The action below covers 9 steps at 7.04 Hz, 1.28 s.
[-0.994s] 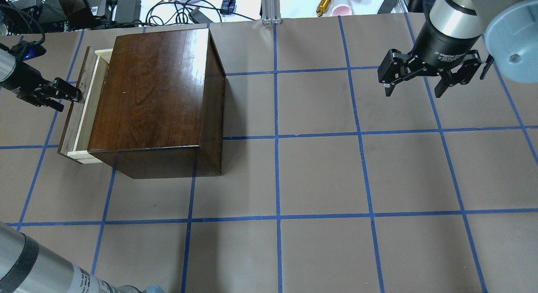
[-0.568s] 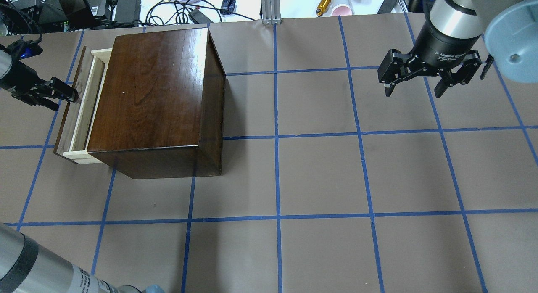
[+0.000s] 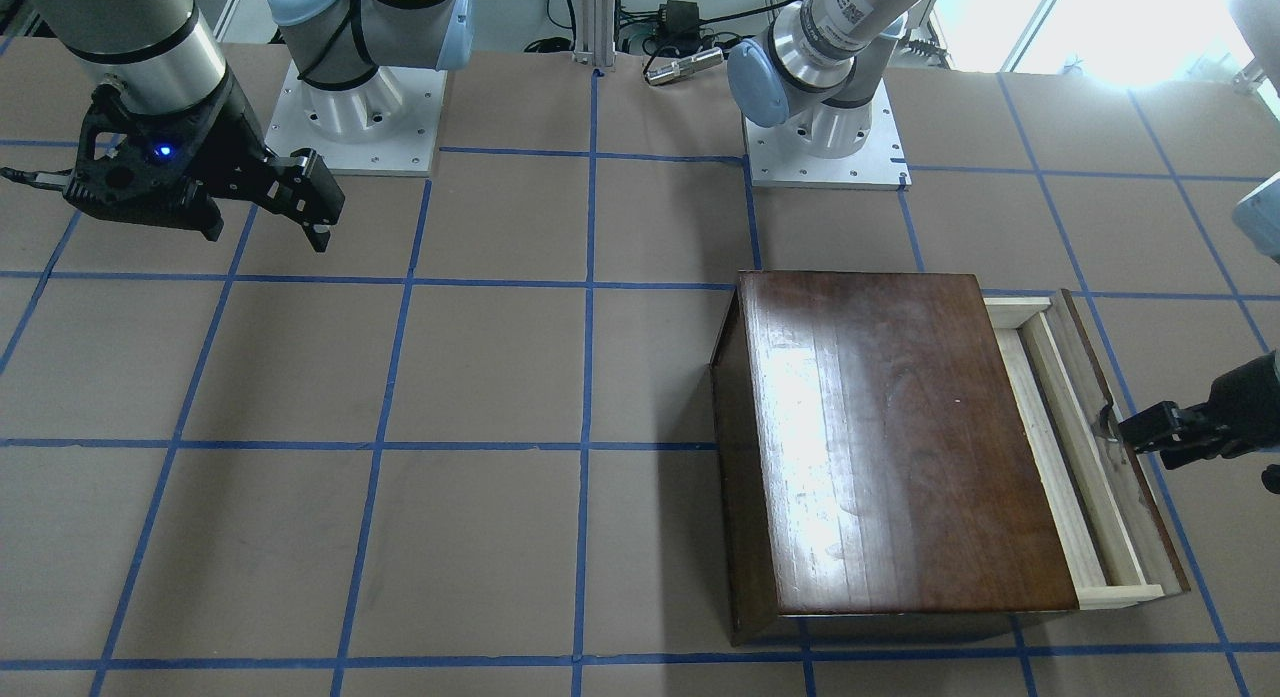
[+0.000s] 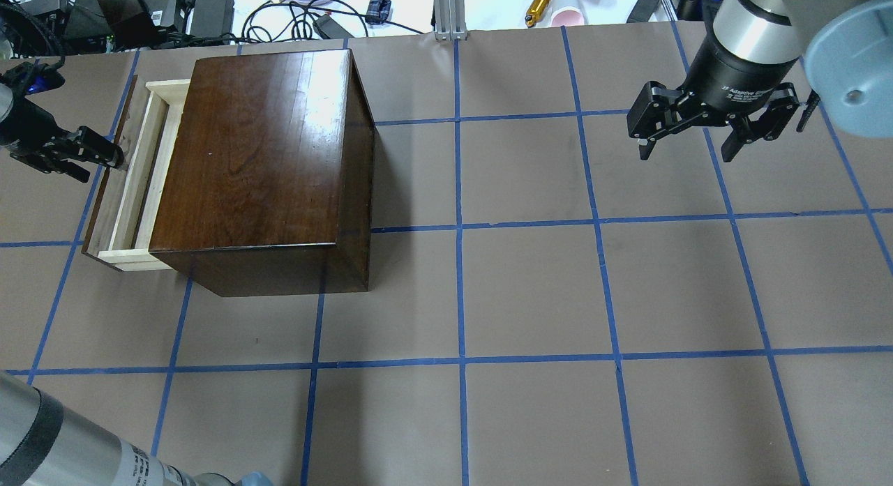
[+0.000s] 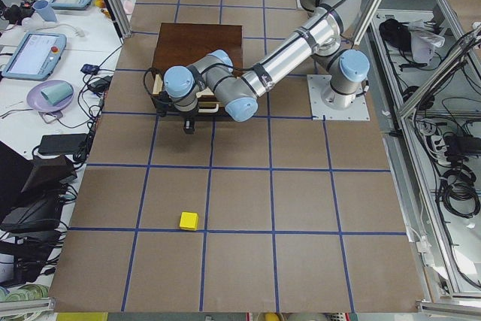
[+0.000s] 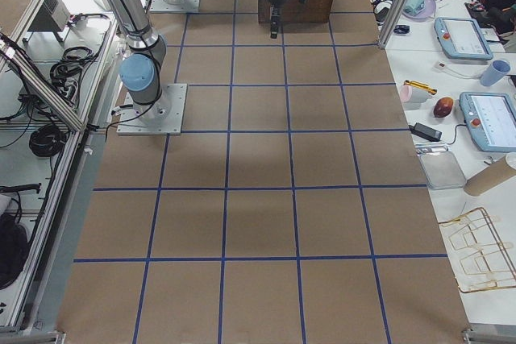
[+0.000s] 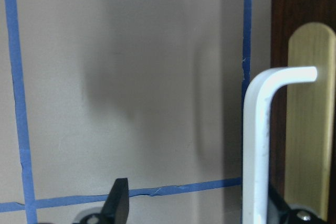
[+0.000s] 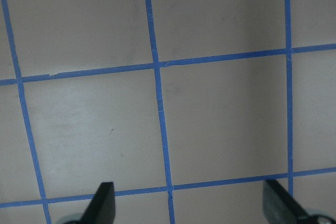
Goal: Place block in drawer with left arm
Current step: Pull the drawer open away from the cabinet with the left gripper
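We're looking at the drawer (image 4: pixel 136 186), standing partly out of the dark wooden box (image 4: pixel 265 158) on the box's nine o'clock side in the overhead view. Its pale tray shows behind the dark front panel.

The left gripper (image 4: pixel 108 160) is right up at that front panel. In the wrist camera its fingers (image 7: pixel 118 204) are spread wide. The pale bent pull (image 7: pixel 256 145) stands between them, just beside the three o'clock finger, and nothing is pinched.

The block (image 5: pixel 189 220) sits on the brown table (image 4: pixel 530 284). In the left-side view it lies at six o'clock from the box, well apart from both box and gripper.

Up at two o'clock in the overhead view, the right gripper (image 4: pixel 687 148) hangs above the table. Its fingers are wide apart and it holds nothing.
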{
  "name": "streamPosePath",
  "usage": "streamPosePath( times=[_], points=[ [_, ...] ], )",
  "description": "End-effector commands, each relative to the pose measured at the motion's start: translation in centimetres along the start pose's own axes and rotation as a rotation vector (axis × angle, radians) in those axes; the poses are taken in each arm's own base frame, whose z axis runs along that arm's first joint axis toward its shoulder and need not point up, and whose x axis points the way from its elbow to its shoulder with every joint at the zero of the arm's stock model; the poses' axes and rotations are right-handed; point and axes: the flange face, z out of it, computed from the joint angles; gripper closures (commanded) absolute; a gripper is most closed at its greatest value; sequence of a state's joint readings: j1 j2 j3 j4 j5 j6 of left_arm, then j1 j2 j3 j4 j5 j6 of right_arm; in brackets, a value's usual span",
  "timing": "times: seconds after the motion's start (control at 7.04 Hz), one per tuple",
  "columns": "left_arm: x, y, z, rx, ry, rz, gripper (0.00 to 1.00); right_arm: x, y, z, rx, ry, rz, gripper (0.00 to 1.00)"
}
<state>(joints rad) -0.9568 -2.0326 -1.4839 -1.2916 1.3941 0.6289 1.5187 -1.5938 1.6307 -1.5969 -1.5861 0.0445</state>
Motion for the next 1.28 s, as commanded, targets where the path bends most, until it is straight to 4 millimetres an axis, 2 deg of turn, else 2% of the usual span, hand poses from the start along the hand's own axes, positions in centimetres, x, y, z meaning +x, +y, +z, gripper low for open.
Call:
streamPosePath(
  times=[0.0,0.28,0.57,0.71,0.99,1.14],
  points=[
    [-0.3,0.0,0.2,-0.003,0.002,-0.003,0.17,0.0,0.0,0.0,0.0,0.0,0.0,0.0],
    [-1.9,0.6,0.1,0.001,0.004,-0.029,0.17,0.0,0.0,0.0,0.0,0.0,0.0,0.0],
    [-1.9,0.6,0.0,0.007,0.01,-0.032,0.15,0.0,0.0,0.0,0.0,0.0,0.0,0.0],
    [-1.9,0.6,0.0,0.005,0.013,-0.042,0.01,0.0,0.0,0.0,0.0,0.0,0.0,0.0],
    [-1.7,0.7,0.2,0.007,0.03,-0.048,0.0,0.0,0.0,0.0,0.0,0.0,0.0,0.0],
    [-1.5,0.6,-0.4,0.019,0.031,-0.047,0.0,0.0,0.0,0.0,0.0,0.0,0.0,0.0]
  ],
)
